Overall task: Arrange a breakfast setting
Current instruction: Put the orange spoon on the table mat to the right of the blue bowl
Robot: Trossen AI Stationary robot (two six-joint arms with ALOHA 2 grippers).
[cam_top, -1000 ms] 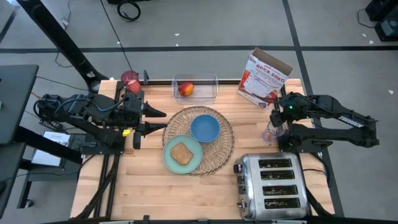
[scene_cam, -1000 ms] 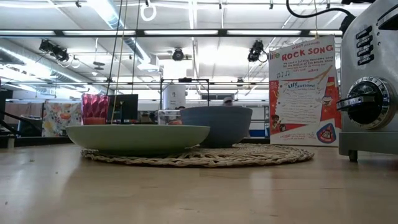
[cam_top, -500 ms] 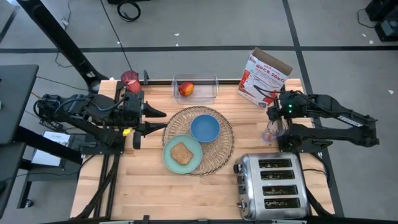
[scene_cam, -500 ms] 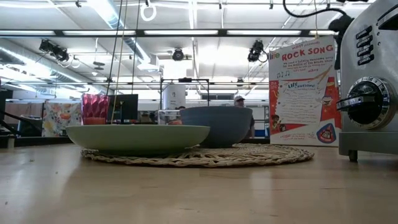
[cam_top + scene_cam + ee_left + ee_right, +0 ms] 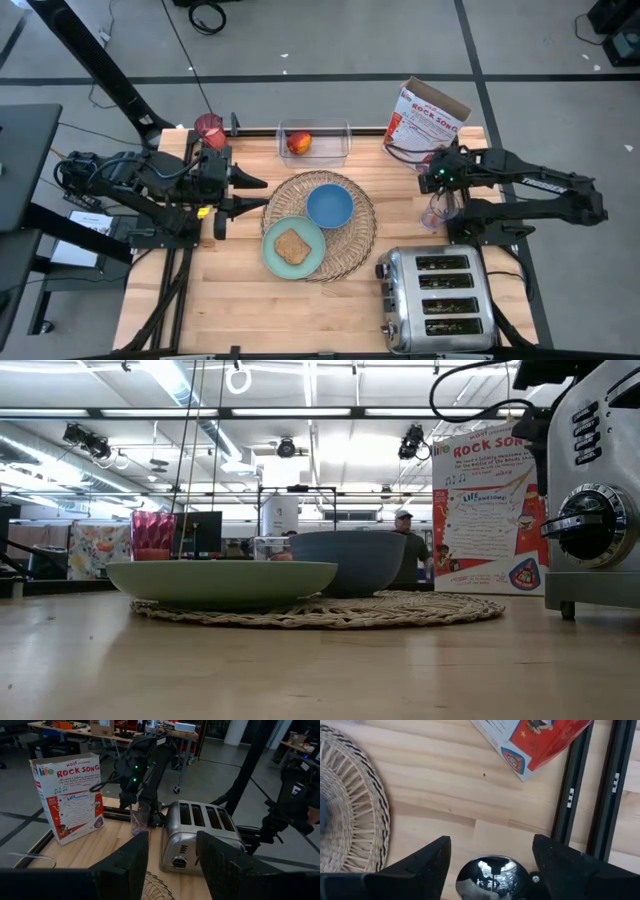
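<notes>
Wooden tabletop point(image 5: 240, 310), seen from above, carries your breakfast setting at its centre. You see the round woven wicker placemat point(image 5: 357, 240) there, bearing the blue bowl point(image 5: 329, 206) on its far side and the mint-green plate point(image 5: 272, 258) on its near left edge; the toast slice point(image 5: 292, 246) lies on that plate. At the far edge, the clear plastic tub point(image 5: 340, 143) holds the red-yellow apple point(image 5: 299, 143). The red translucent cup point(image 5: 209, 127) stands at the far left corner. A cereal box point(image 5: 424, 123) stands at the far right, and the chrome toaster point(image 5: 436, 298) occupies the near right corner.

Your right gripper point(image 5: 491, 862) hangs above a clear glass point(image 5: 139, 818), which stands between the cereal box and the toaster; its fingers point(image 5: 421, 862) are spread apart, one to each side of the shiny spoon head that sticks up from the glass, and you cannot tell whether they touch it. Your left gripper point(image 5: 170, 860) waits at the table's left side, pointing toward the placemat, its fingers parted and holding nothing. Beyond the table, a person point(image 5: 405, 550) stands in the room.
</notes>
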